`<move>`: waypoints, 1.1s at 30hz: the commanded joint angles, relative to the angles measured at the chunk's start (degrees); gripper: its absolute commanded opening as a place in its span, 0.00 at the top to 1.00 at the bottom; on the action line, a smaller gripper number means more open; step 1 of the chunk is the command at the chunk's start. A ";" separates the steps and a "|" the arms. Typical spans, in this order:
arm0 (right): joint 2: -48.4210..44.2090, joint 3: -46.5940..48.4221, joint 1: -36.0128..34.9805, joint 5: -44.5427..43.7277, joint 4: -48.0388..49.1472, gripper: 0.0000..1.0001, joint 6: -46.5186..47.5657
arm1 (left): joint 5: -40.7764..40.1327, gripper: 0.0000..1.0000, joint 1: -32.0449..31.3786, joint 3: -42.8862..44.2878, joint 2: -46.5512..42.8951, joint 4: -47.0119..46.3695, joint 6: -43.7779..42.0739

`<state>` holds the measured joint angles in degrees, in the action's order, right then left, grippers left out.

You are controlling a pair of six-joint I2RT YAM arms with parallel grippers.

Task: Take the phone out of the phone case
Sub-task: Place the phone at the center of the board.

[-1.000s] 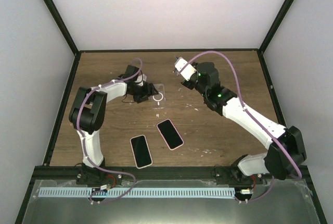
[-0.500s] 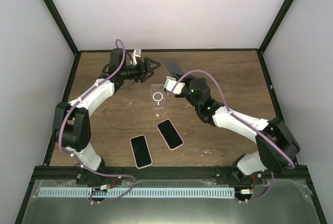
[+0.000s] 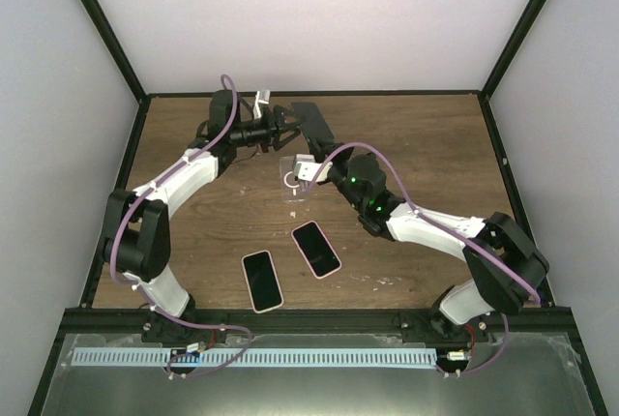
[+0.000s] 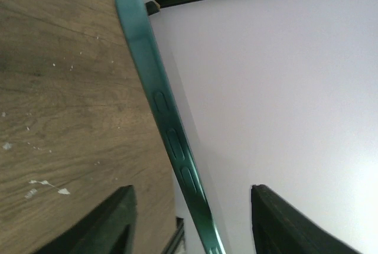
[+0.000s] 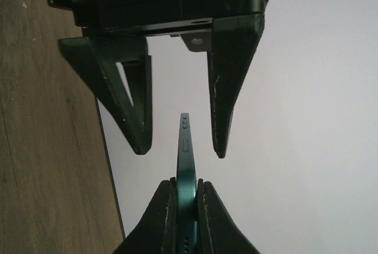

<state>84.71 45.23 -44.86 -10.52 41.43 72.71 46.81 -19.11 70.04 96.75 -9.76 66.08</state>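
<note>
1. Right hand (image 5: 187,202) is clamped shut on the phone (image 5: 186,147), pinching its flat faces at one end. In the right wrist view the phone is edge-on with its side buttons showing.
2. The phone is dark green, held up off the surface (image 3: 426,135) toward the far middle, and it is out of the case (image 3: 289,190).
3. Left hand (image 5: 180,149) has its jaws apart, one finger on each side of the phone's free end. There is a gap on both sides and no contact.
4. In the left wrist view the phone's edge runs slantwise between the two fingers (image 4: 109,221).
5. The case is clear with a white ring and lies flat on the surface, wood showing through. It sits just beside the right hand, which partly hides it.
6. Two other phones (image 3: 262,281) with dark screens and pale rims lie flat nearer the arm bases, close together but not touching.
</note>
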 commanded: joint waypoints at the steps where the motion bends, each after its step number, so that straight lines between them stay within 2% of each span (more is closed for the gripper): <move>1: -0.29 -0.40 -0.99 0.06 7.29 0.99 3.91 | 0.42 0.60 0.04 -0.39 1.50 -2.81 3.12; 6: -0.41 -1.25 -1.10 -0.20 7.98 0.99 5.60 | -0.21 0.80 0.04 -0.76 1.60 -2.11 4.05; 12: -0.98 -2.55 -1.11 0.07 8.57 0.98 7.19 | -0.46 0.95 0.17 -1.77 1.99 -3.62 6.15; 14: -1.51 -3.12 -1.11 0.30 8.58 0.84 7.05 | -0.48 1.00 0.34 -1.44 2.04 -3.91 5.96; 17: -3.34 -4.36 -1.11 1.33 4.92 0.61 5.29 | -0.20 1.00 0.81 -0.74 1.96 -4.19 4.51; 19: -4.70 -4.97 -0.97 1.86 0.47 0.47 3.05 | 0.29 1.00 1.29 -0.11 1.95 -4.19 2.43; 21: -6.38 -4.78 -0.38 2.77 -5.79 0.38 -1.46 | 1.11 1.00 1.97 0.28 1.96 -4.40 -1.15; 23: -7.80 -2.84 0.77 4.46 -14.52 0.31 -8.30 | 2.91 1.00 2.69 -0.23 1.95 -6.80 -3.49; 25: -8.99 1.45 2.89 8.78 -26.34 0.27 -17.42 | 6.08 1.00 3.67 -1.91 1.88 -13.40 -4.17; 28: -11.04 9.09 8.22 22.66 -43.42 0.24 -29.75 | 10.27 1.00 4.68 -5.41 1.71 -24.90 -3.86; 30: -12.20 12.35 12.02 33.58 -48.87 0.18 -35.86 | 11.31 1.00 4.77 -6.56 1.18 -27.64 -5.42; 33: -10.90 18.83 15.45 44.37 -56.90 0.17 -43.24 | 11.01 1.00 4.36 -8.37 -0.63 -32.94 -8.61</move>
<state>75.05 55.92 -32.91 14.57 1.15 45.08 54.52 -14.24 63.09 98.72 -29.17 62.43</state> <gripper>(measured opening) 0.828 0.098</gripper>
